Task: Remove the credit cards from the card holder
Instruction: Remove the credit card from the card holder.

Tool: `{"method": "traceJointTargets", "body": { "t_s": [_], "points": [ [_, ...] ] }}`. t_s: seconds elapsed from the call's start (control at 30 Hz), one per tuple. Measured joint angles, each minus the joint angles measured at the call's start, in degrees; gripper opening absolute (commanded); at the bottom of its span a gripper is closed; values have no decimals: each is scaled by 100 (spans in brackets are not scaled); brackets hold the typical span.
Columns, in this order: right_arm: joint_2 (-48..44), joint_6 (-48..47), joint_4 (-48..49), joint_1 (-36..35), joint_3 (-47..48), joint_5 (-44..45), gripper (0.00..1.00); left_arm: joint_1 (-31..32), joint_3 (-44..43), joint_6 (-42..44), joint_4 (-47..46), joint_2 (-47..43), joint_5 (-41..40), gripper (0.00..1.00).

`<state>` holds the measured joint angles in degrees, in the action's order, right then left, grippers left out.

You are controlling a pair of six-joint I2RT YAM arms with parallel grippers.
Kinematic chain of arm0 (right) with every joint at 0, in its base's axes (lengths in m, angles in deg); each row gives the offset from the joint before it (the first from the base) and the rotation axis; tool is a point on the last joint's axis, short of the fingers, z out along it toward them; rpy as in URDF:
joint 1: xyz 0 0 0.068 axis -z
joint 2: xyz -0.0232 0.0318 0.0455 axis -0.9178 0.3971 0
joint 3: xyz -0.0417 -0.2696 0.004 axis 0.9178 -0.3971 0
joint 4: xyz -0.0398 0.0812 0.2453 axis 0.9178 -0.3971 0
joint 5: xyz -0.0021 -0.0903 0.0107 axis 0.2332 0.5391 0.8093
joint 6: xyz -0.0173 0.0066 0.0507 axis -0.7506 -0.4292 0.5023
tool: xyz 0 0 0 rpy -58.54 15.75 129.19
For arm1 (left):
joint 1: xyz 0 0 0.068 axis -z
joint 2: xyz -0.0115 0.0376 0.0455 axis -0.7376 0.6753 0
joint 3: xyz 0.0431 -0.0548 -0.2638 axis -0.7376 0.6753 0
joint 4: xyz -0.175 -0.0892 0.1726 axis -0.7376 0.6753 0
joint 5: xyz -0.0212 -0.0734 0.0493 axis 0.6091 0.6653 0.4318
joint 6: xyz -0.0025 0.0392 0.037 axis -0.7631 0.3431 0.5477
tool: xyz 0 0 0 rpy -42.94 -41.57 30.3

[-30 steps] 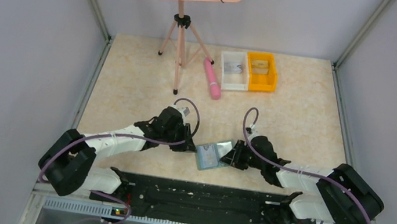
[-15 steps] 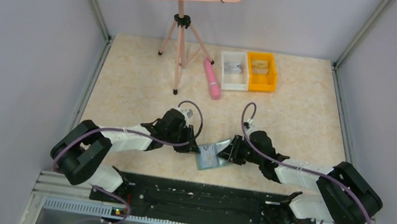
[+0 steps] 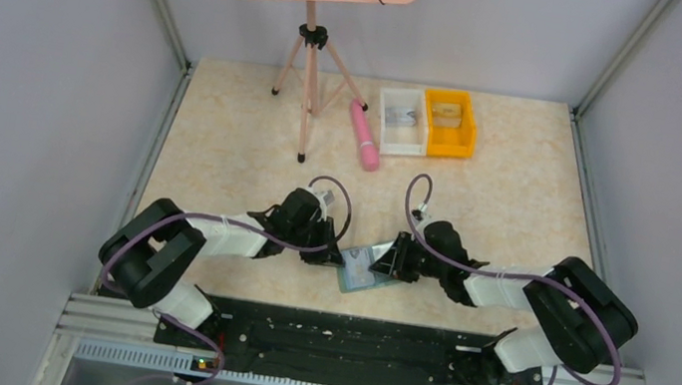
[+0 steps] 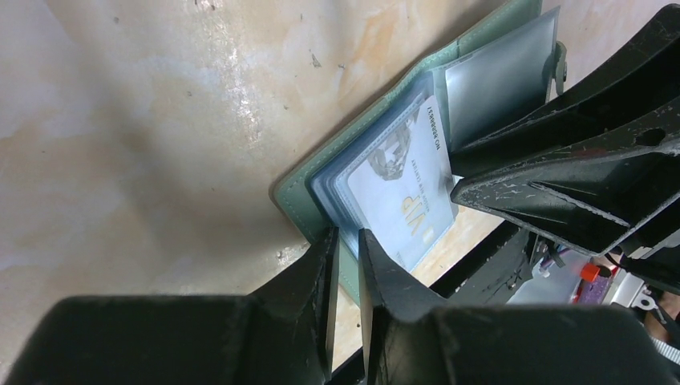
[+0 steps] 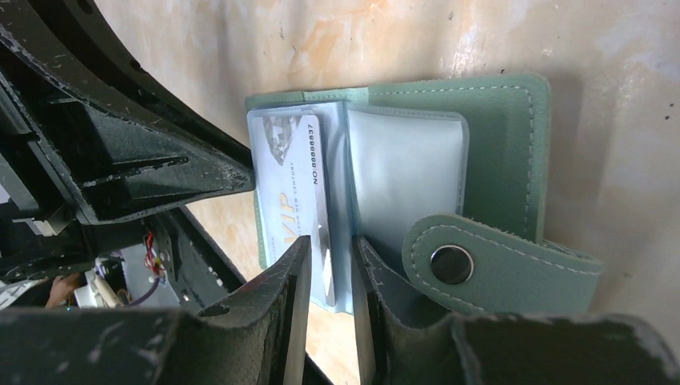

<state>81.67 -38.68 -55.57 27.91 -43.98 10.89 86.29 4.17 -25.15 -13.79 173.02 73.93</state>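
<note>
Right wrist view shows the card holder (image 5: 497,136) lying open on the worktop (image 5: 641,64) with its clear blue pockets fanned. The right hand (image 5: 327,253) is pressed nearly together on the lower end of the VIP card (image 5: 293,184), which sits mostly inside its pocket. In the left wrist view the left hand (image 4: 346,245) is likewise almost closed, nipping the holder's green edge at bottom centre of the frame. From above, the holder lies at lower centre between both hands, just ahead of the black base rail (image 3: 337,338). The likely trouble is that the right pinch may have caught the plastic sleeve along with the card, so a pull would drag the holder or flip its pockets. The left grip, on a thin edge only, may slip. The snap tab (image 5: 481,261) lies just beside a right finger and could snag, and the two hands sit close enough to knock together. The white bin (image 3: 384,123), orange bin (image 3: 472,125), pink cylinder (image 3: 363,135) and pink music stand (image 3: 310,77) are well apart towards the top, obstructing nothing.
</note>
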Motion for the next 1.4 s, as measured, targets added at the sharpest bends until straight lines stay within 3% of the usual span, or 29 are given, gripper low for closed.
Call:
{"method": "traceJointTargets", "body": {
  "t_s": [0.3,0.57,0.8,0.93,1.07,1.2,1.4],
  "points": [
    [109,2,170,28,-4,-149,19,-4,-4,57,-39,57,33,19],
    [184,11,415,63,-7,-297,0,26,-83,94,-15,140,26,18],
    [190,15,533,66,-7,-400,0,79,-197,164,166,168,-59,17],
    [190,26,562,74,-7,-446,10,98,-214,168,201,170,-87,17],
    [201,28,590,74,-7,-509,12,105,-219,166,205,170,-101,17],
    [282,33,638,74,-7,-581,0,131,-229,168,203,175,-127,17],
    [293,72,634,164,-7,-629,0,155,-354,170,411,216,-205,16]
  ]
}}
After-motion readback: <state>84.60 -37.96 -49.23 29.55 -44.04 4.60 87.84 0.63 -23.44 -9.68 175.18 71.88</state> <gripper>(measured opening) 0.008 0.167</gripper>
